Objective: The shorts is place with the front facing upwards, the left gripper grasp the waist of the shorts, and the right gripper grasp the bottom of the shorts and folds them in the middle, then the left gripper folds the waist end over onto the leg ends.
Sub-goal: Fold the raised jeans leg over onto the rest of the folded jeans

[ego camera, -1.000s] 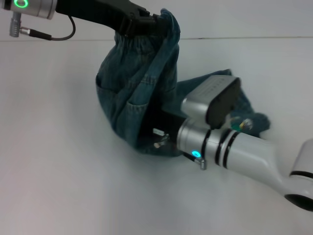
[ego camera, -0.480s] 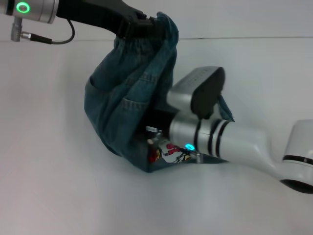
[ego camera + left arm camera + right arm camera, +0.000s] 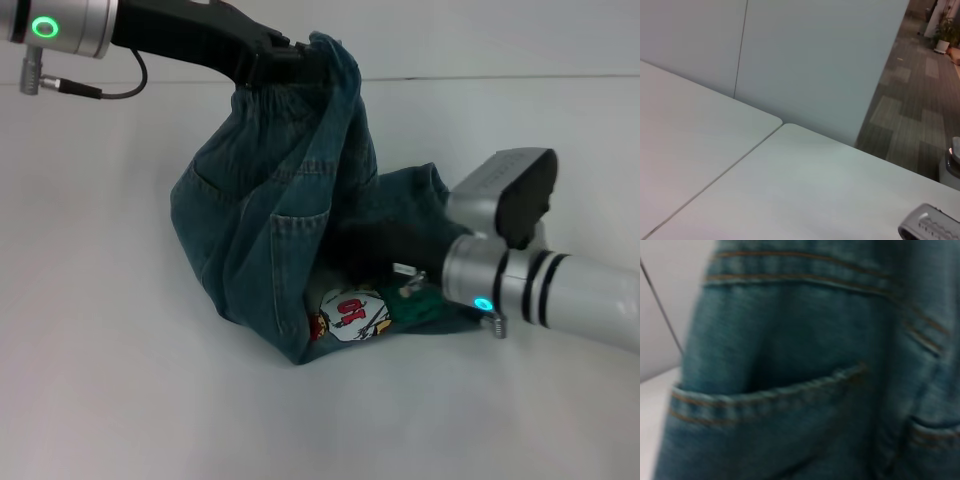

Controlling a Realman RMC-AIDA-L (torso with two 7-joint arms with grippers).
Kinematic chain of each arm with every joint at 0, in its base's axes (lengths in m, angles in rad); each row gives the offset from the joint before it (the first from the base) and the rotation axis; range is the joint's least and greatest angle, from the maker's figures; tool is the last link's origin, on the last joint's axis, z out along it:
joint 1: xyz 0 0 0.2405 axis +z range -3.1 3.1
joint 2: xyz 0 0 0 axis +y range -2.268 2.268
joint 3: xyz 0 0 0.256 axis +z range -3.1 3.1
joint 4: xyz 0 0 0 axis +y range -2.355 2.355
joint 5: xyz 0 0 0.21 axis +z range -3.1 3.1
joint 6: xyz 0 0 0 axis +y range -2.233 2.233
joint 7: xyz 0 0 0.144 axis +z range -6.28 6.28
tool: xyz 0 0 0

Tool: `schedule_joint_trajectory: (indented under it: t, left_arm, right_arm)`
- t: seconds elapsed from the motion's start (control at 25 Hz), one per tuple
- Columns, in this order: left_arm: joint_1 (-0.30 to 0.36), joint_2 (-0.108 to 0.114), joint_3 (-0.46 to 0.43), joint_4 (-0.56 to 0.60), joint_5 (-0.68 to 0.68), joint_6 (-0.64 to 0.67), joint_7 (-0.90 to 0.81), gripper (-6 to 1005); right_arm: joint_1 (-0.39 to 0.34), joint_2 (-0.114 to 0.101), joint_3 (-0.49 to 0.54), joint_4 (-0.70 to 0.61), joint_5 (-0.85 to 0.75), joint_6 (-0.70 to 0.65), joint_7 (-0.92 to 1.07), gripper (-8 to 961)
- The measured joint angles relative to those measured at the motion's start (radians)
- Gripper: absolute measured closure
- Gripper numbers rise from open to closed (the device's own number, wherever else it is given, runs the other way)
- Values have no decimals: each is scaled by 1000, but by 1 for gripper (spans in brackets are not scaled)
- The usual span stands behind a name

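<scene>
Soft, limp denim, the shorts (image 3: 270, 230) hang mid-frame from the left hand (image 3: 300, 62) clamped on the waist (image 3: 290, 85), best held there; the right hand (image 3: 375, 250) is buried in cloth, grip unclear.

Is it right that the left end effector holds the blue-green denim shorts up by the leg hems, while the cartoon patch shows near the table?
Not quite. In the head view the left end effector holds the blue-green denim shorts up by the gathered elastic waistband, not by the leg hems. The rest is right: the cartoon patch shows low, near the white table.
</scene>
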Motion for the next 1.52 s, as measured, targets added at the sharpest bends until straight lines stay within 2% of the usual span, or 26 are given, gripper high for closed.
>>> schedule_joint_trajectory:
  t: [0.2, 0.36, 0.44, 0.48, 0.6, 0.84, 1.04, 1.24, 1.52]
  left_arm:
    - [2, -9, 2, 0, 1, 0, 1, 940]
    - [4, -33, 4, -10, -9, 4, 10, 933]
    - [8, -57, 6, -14, -17, 10, 20, 929]
    - [8, -57, 6, -14, -17, 10, 20, 928]
    - [13, -76, 20, -19, -18, 10, 29, 923]
    - [25, -102, 28, -38, -22, 4, 56, 912]
    - [24, -105, 28, -81, -22, -17, 77, 904]
    - [26, -106, 28, -110, -23, -53, 88, 895]
    - [8, -106, 45, -182, -20, -108, 110, 883]
  right_arm:
    - [-16, -3, 33, -77, 6, -26, 38, 945]
    - [15, -5, 53, -114, 6, -51, 71, 946]
    - [47, -6, 45, -119, 3, -51, 86, 946]
    - [60, -6, 40, -120, 1, -50, 91, 946]
    - [88, -3, 38, -124, 6, -29, 101, 946]
    - [91, -7, 79, -149, 96, 1, 99, 946]
    - [81, -10, 76, -199, 107, 10, 120, 944]
    - [33, -13, 87, -256, 120, 6, 149, 944]
    - [-73, -25, 91, -307, 334, -119, 196, 945]
